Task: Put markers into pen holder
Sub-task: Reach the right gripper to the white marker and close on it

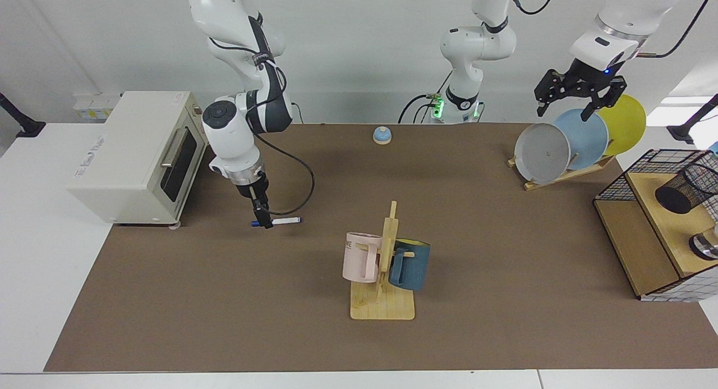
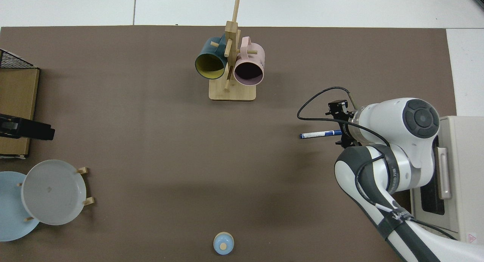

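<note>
A white marker point(image 1: 283, 220) with a blue cap lies flat on the brown mat, also seen in the top view as the marker point(image 2: 319, 134). My right gripper point(image 1: 265, 220) is a little above the marker's capped end. In the top view the right arm's wrist point(image 2: 378, 129) covers that end. The pen holder point(image 1: 687, 188), a black mesh cup, sits on the top board of the wire shelf at the far right, out of the top view. My left gripper point(image 1: 564, 115) hangs open above the plates, holding nothing.
A toaster oven point(image 1: 134, 153) stands close beside the right arm. A wooden mug tree point(image 1: 384, 265) with a pink and a blue mug is mid-table. Plates lean in a rack point(image 1: 561, 175). A small blue bell point(image 1: 382, 135) sits at the back. A silver round object point(image 1: 705, 246) is on the shelf.
</note>
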Controlling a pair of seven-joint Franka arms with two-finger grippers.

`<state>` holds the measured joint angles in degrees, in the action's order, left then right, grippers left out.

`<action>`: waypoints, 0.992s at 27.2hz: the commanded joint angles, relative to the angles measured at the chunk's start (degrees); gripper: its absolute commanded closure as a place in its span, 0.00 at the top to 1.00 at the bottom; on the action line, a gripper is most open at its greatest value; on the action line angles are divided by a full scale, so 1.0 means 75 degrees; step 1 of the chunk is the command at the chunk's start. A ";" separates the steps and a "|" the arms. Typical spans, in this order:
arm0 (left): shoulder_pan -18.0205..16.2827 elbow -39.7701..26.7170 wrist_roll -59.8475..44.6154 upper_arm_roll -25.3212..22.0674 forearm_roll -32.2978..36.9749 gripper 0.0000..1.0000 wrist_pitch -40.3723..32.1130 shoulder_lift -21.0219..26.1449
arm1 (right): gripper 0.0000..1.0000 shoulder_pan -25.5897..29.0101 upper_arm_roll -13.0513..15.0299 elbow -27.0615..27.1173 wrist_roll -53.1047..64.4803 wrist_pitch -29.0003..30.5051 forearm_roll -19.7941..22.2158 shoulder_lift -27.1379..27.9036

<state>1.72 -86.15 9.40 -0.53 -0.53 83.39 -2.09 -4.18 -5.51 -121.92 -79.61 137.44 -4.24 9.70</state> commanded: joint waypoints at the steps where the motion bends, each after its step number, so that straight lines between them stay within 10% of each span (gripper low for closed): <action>1: -0.0100 -0.0150 -0.0011 0.0024 -0.0059 1.00 -0.0069 -0.0155 | 1.00 0.0088 -0.0062 0.0213 -0.0061 0.0564 -0.0080 0.0662; 27: -0.0077 -0.0173 -0.0081 0.0036 -0.0059 1.00 -0.0127 -0.0167 | 0.97 0.0053 -0.0062 0.0143 -0.0378 0.0531 -0.0138 0.0898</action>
<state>1.70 -86.23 9.36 -0.56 -0.53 83.14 -2.11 -3.93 -5.51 -121.02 -80.70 144.00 -4.54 17.89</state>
